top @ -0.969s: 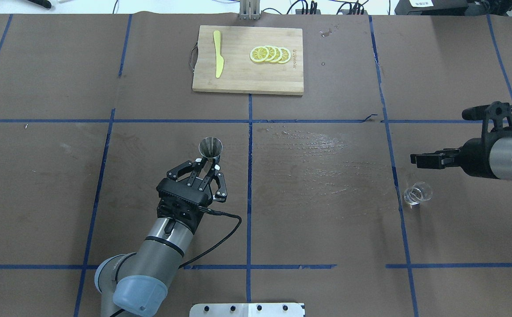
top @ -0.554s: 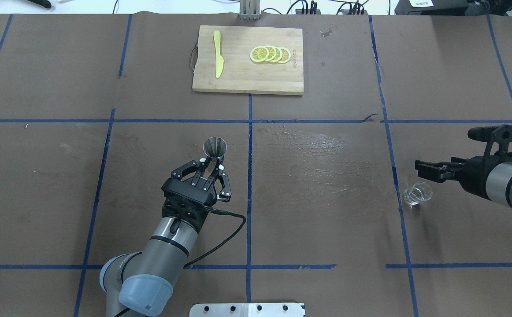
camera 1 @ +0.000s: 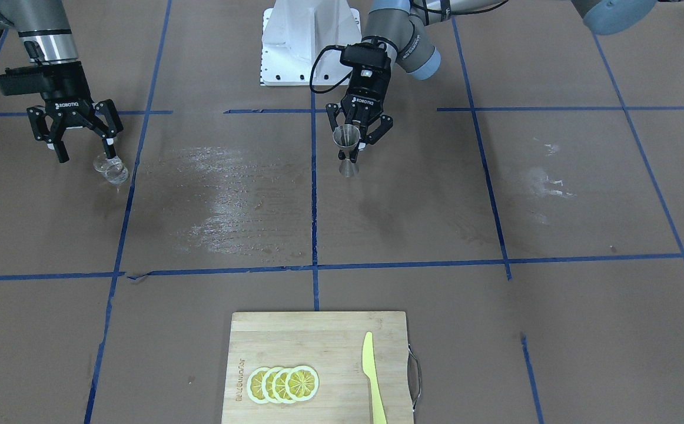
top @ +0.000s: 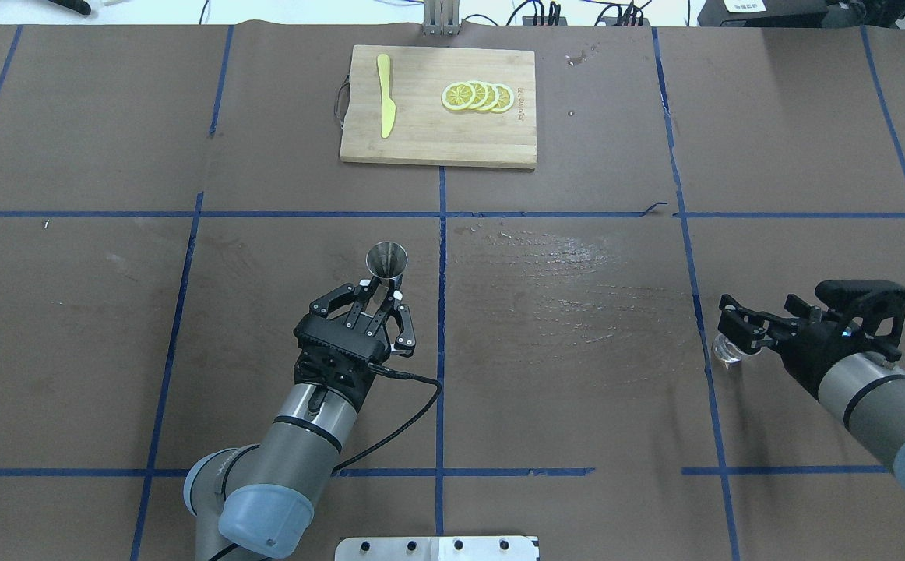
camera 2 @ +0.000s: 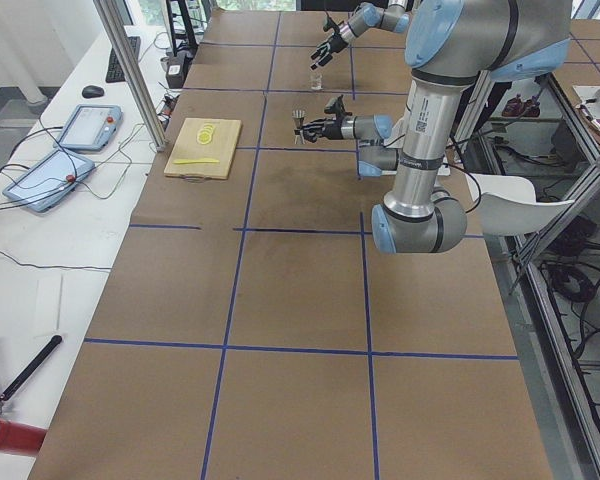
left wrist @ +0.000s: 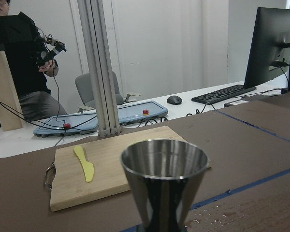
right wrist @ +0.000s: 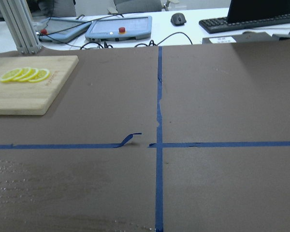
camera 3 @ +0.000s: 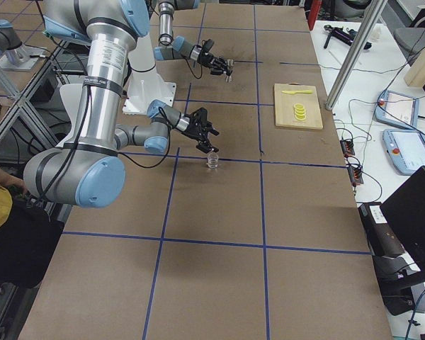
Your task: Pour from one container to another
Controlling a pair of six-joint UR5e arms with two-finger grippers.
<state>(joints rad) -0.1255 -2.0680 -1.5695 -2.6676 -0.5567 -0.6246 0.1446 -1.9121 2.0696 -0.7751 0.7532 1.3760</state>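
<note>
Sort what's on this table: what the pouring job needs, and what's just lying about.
Belongs to the job:
- glass cup, close by the open right gripper
- metal jigger, held in the left gripper

Just lying about:
- cutting board, on the side of the table away from the robot
- lemon slices, on the board
- yellow knife, on the board

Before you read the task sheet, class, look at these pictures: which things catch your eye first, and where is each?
Near the table's middle, the left arm's shut jaws hold a metal jigger upright. At the robot's right side, the right arm's open jaws hover at a clear glass cup on the table. At the far edge lies a wooden cutting board with lemon slices and a yellow knife.
</note>
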